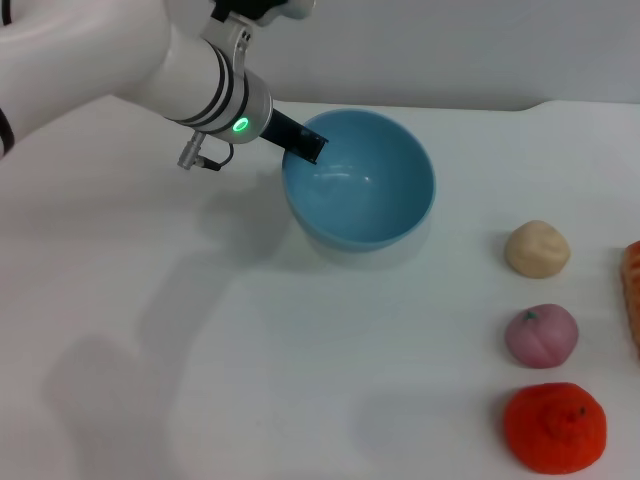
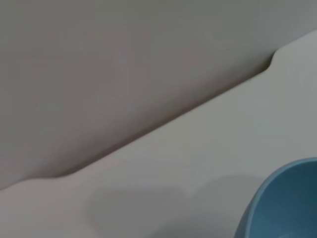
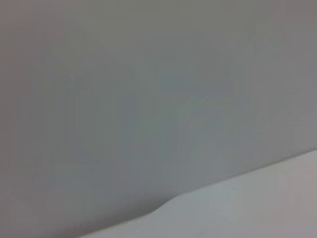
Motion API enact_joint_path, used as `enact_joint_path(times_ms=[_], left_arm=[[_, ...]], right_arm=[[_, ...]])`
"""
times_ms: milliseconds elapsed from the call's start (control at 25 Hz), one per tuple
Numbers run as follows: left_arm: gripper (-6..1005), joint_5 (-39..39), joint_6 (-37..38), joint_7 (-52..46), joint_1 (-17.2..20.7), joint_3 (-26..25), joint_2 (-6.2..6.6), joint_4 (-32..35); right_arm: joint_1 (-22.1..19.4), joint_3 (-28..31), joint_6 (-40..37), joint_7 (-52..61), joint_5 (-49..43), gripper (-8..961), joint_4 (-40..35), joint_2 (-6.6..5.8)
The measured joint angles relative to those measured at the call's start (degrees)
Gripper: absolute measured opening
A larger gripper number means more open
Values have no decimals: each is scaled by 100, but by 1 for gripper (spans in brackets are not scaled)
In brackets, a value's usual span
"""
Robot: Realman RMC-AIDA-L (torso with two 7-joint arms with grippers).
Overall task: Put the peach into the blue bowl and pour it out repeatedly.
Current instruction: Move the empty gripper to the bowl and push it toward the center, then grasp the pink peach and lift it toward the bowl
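The left gripper (image 1: 305, 143), jaws clamped on the blue bowl (image 1: 365, 205)'s rim, steadies it; the peach (image 1: 541, 335) waits on the counter (image 1: 300, 380).

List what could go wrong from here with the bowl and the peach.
1. The left gripper is at the far-left rim of the blue bowl, which looks tipped or lifted; a weak hold on the smooth rim could let it slip.
2. The peach lies on the table between a beige ball and an orange-red fruit, so the wrong fruit could be picked or a neighbour knocked away.
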Motion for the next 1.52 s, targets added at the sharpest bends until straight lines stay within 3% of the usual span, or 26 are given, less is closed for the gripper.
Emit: enact_joint_path(times_ms=[160, 280, 440, 600, 800, 1280, 1520], left_arm=[[-1, 3, 77, 2, -32, -99, -5, 18], [-1, 5, 58, -5, -37, -103, -12, 0], [-1, 9, 32, -8, -38, -107, -16, -20], [-1, 3, -24, -9, -12, -109, -21, -27], [-2, -7, -67, -11, 21, -92, -22, -27], [-2, -13, -186, -17, 118, -53, -31, -35], [-1, -15, -210, -17, 189, -51, -31, -35]], right_arm=[[172, -844, -754, 1958, -1001, 662, -1483, 5], [360, -1533, -1385, 3053, -1699, 662, -2187, 1], [704, -2348, -1757, 3964, -2551, 662, -2340, -6], [981, -3132, -1509, 4274, -2903, 661, -1813, 11], [1073, -3318, -948, 4395, -2962, 661, -1268, -4], [1096, -3402, -725, 4403, -2936, 660, -1054, 11], [1122, -3407, -770, 4403, -2926, 434, -1090, 19]])
